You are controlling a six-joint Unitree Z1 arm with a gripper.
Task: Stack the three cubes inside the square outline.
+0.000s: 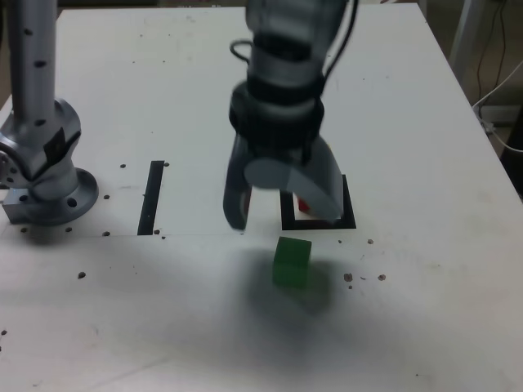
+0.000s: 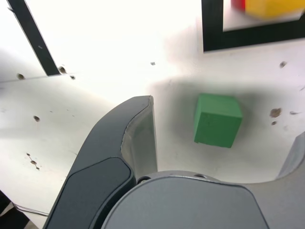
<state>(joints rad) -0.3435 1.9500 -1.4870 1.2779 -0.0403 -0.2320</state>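
Now, with your gripper (image 1: 282,214) spread wide above the green cube (image 2: 217,119), which looks light and rigid, take it squarely by two opposite flat sides.

A white table (image 1: 425,163) fills nearly the whole exterior view, made of two boards that meet at a seam running from nine o'clock toward the centre, and its top is dotted with small dark screw holes (image 1: 364,278) and specks. Past its far edge, at about two o'clock, the floor lies dim, with a pale upright frame leg (image 1: 464,28) and loose white cables (image 1: 500,90) trailing there; the light is bright and even, glaring off the tabletop
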